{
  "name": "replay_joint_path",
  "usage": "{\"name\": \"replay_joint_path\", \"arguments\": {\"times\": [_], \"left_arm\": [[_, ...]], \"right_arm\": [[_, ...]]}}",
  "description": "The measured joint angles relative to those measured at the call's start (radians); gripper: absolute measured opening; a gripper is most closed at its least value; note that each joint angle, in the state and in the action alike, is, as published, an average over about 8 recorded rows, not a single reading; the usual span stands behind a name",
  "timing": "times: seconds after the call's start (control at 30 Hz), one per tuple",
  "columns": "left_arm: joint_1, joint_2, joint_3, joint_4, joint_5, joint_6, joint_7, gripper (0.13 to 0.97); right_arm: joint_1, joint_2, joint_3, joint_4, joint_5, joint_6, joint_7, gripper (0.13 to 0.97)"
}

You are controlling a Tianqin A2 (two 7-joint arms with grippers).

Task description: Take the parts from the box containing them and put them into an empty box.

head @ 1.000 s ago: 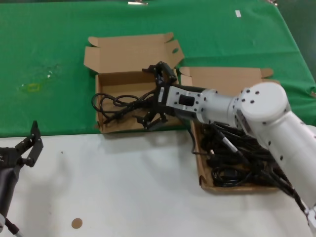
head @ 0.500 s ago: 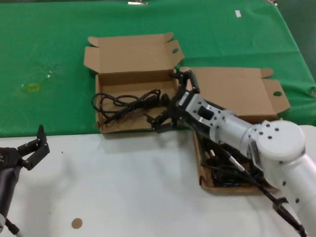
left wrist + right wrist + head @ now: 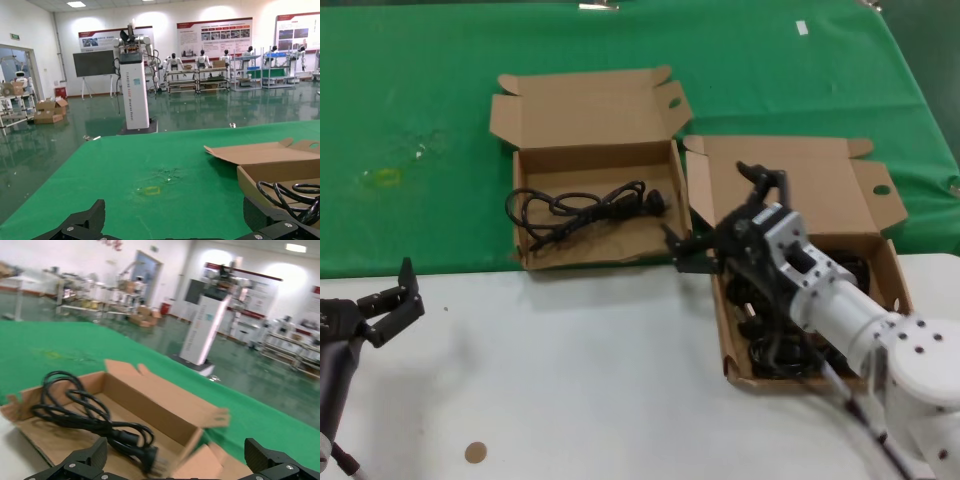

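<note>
The taller brown box point(image 3: 595, 157), with an oval hole in its flap, holds one black power cord point(image 3: 585, 208) looped across its floor. The shallow box point(image 3: 725, 330), with a round hole in its flap, holds a tangle of black cords point(image 3: 765, 350), partly hidden under my right arm. My right gripper point(image 3: 720, 218) hangs open and empty over the gap between the two boxes. From the right wrist, the cord point(image 3: 95, 422) lies in its box point(image 3: 150, 395) beyond the right gripper point(image 3: 182, 465). My left gripper point(image 3: 385, 300) waits open at the near left.
The shallow box straddles the edge between the green cloth point(image 3: 420, 120) and the white table point(image 3: 570, 380). A yellow mark point(image 3: 382, 178) lies on the cloth at left, a small brown disc point(image 3: 475, 452) near the front edge. The left wrist view shows the taller box point(image 3: 280, 175).
My right gripper has left the cord in the taller box and swung back right, from inside that box to the gap beside the shallow one. The left gripper has barely shifted.
</note>
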Motion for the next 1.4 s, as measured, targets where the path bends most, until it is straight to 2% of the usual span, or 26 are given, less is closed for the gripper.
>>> {"name": "replay_joint_path", "arguments": {"times": [0.67, 1.4], "left_arm": [[0.001, -0.001, 0.002, -0.001, 0.000, -0.001, -0.001, 0.966], [0.001, -0.001, 0.002, -0.001, 0.000, -0.001, -0.001, 0.966]], "right_arm": [[-0.321, 0.044, 0.141, 0.298, 0.110, 0.227, 0.179, 0.966], [-0.342, 0.047, 0.151, 0.318, 0.117, 0.243, 0.191, 0.966]]}}
